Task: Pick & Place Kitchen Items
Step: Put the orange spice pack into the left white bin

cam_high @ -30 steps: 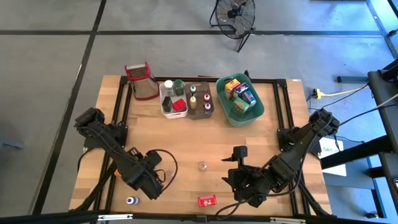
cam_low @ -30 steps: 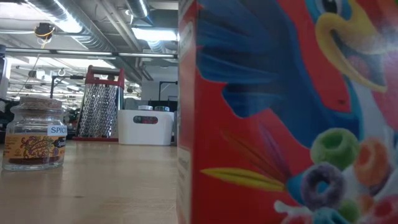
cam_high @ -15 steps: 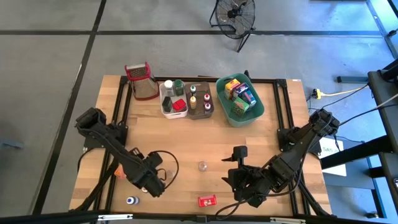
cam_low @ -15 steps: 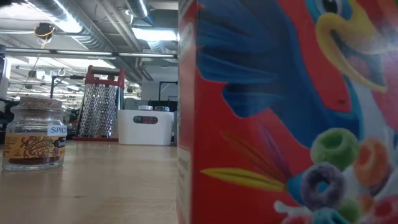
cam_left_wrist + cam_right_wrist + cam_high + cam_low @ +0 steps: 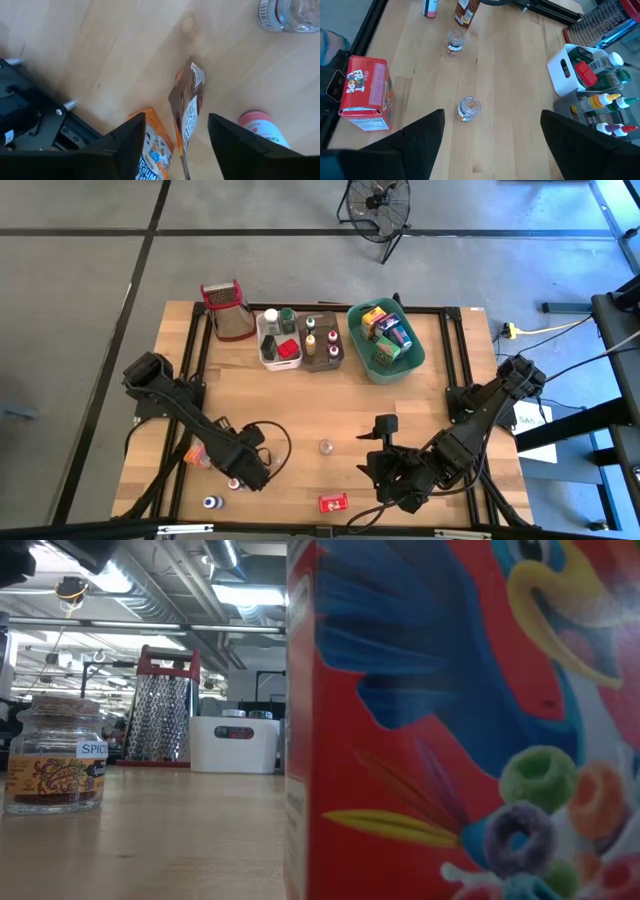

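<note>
The left hand [image 5: 176,122] was held low over the worktop [image 5: 300,405], well to the left of the red cereal box [image 5: 333,503], with its fingers [image 5: 131,140] parted and not yet clenched. A brown packet [image 5: 187,107] was seen standing upright on the wood in the gap between them; whether either finger touched it could not be told. Just beside the packet an orange box [image 5: 152,145] was found on one side and a pink-capped bottle [image 5: 260,127] on the other, and a clear jar [image 5: 290,12] was seen a little farther off. The right hand [image 5: 490,145] was held just to the right of the cereal box, released, its fingers spread wide with nothing between them. A small glass jar [image 5: 325,447] was placed a short way behind the cereal box, apart from both hands. Far behind the cereal box, along the back of the worktop, a steel grater [image 5: 230,315], a white bin [image 5: 262,352], a brown bin [image 5: 322,366] and a teal bin [image 5: 360,350] were lined up, the bins filled with bottles and small boxes.
</note>
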